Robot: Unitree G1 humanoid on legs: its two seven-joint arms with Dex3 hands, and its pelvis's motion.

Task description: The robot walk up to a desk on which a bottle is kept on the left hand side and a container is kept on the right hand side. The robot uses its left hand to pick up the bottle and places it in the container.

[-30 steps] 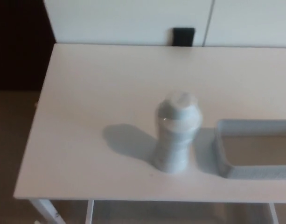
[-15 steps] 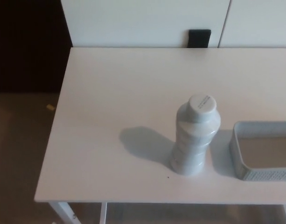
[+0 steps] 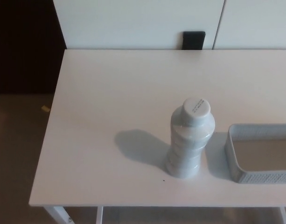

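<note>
— Now, what has changed?
— Only the view has shifted; the bottle (image 3: 189,139) is seen upright on the surface (image 3: 110,102), just beside the container (image 3: 259,176).
— And the fingers?
— None are seen, so their state cannot be told; no grasp is judged begun.

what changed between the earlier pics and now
Only the camera shifted: the whole picture slid sideways between frames, so the desk, bottle and container moved together in the image, not on the desk. Nothing was taken hold of or let go, and no hand is in view. The bottle stands upright just left of the container, as before, and the container looks empty in the part that shows.
</note>
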